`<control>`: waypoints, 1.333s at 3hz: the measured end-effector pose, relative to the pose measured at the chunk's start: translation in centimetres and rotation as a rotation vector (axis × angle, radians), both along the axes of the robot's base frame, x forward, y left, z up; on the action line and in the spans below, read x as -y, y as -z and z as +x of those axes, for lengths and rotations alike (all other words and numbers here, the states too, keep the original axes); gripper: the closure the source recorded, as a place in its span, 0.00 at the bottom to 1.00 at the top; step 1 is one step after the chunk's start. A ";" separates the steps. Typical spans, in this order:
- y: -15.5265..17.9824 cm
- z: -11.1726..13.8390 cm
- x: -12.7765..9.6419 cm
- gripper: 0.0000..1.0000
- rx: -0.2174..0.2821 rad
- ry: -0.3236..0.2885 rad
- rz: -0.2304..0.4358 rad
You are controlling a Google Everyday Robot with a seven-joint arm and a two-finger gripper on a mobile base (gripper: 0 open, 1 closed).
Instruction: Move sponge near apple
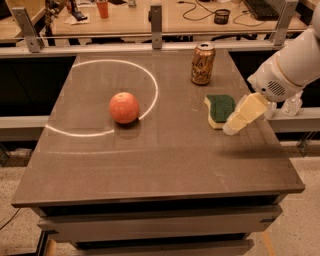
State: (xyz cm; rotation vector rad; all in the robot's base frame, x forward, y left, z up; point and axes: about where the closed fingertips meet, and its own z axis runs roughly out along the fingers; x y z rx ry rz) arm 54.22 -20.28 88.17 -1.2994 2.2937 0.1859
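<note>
Three things sit on the tabletop [165,165] in front of me: an apple [124,107], a sponge [219,106] and a drink can [202,62].

The sponge lies flat, green side up, toward the right side of the view, just in front of the can but not touching it. The apple is well apart from it, over on the left half. It sits just inside a thin pale ring [156,90] marked on the surface, close to the ring's near-right arc.

My white arm [292,67] comes in from the right edge of the view and my jaws angle down and to the left. Their tip is right at the sponge's near-right corner and covers a bit of that side. Honestly I can't tell from this angle whether the tip is touching the sponge or just hanging over it. I also can't tell whether the jaws are wide or narrow, since they read as one pale tapered shape.

Behind the tabletop there's a wooden desk [175,20] with an orange cup [102,7] on it.
</note>
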 end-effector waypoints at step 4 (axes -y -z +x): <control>5.3 4.2 -2.5 0.16 0.017 -0.127 0.096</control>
